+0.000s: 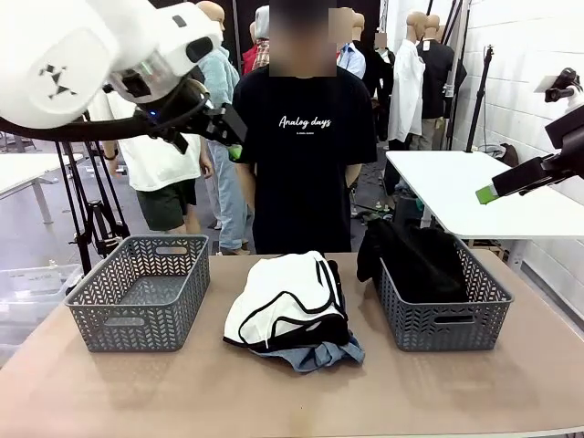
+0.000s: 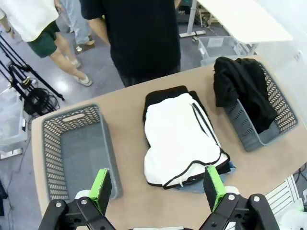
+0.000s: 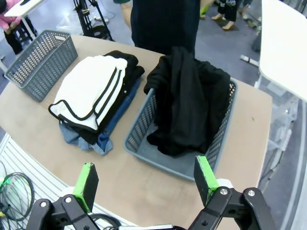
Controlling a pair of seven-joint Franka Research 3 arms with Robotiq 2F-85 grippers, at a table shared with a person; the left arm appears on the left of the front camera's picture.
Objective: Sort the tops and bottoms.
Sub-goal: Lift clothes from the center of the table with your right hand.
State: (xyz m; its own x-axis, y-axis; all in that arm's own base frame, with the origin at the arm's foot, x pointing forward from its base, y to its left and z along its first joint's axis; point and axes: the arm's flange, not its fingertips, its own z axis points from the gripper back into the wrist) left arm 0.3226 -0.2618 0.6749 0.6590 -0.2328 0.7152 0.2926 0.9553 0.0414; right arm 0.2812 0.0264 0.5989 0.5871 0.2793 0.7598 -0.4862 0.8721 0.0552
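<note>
Presently, on the worktop (image 1: 274, 397):

- Pile, centre, between the two baskets. White garment with black piping (image 1: 283, 297) folded on top; black garment (image 2: 165, 93) under it, showing at the far edge; faded denim (image 1: 315, 354) at the bottom, poking out on the near side.
- Right basket (image 1: 447, 324): grey, holding a second black garment (image 1: 415, 255), bunched and slumped over the far-left rim.
- Left basket (image 1: 137, 324): grey, nothing in it.
- Left hand (image 2: 157, 189): released, fingers spread wide, grasping nothing, held high over the near edge between the left basket and the pile.
- Right hand (image 3: 146, 182): likewise released and empty, raised well above the right basket's near side.

Step in hand, as judged: one garment sorted, three unsorted, next pick not yet begun. The white piece is the one free to lift. The next move calls for a descent onto it and a pinch of its top layers only, so the black one beneath is not dragged along, then a carry to whichever basket suits its kind.
</note>
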